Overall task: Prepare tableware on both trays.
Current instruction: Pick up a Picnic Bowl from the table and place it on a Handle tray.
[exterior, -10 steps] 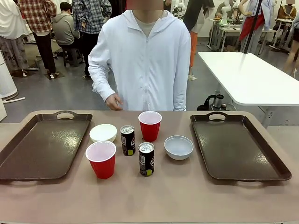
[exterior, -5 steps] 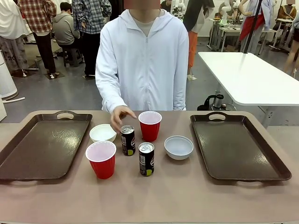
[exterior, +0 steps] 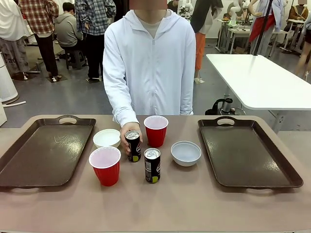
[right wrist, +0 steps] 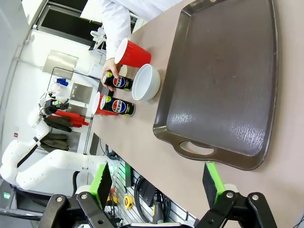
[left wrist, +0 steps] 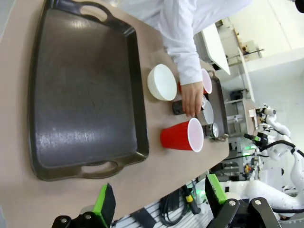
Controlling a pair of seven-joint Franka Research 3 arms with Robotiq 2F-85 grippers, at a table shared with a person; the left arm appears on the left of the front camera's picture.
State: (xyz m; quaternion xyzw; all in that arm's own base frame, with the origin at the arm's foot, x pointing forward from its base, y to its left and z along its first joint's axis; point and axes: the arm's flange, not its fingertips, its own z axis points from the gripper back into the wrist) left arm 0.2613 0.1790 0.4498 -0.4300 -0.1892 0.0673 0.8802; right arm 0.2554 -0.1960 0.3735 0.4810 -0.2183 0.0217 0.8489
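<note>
A person's hand (exterior: 126,131) wraps the far can (exterior: 133,148) mid-counter, between bowl (exterior: 107,138) and cup (exterior: 156,131). Lift it straight up, clear of both, then set it upright in a tray (exterior: 43,150). Left jaws and right jaws gape wide, empty.

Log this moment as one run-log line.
person's hand grips far can | left tray, right tray: nothing placed yet | robot left hand open | robot right hand open

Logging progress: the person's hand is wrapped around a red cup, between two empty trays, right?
Not quite. In the front view the person's hand is wrapped around the farther drink can instead; the left tray and right tray are empty.
</note>
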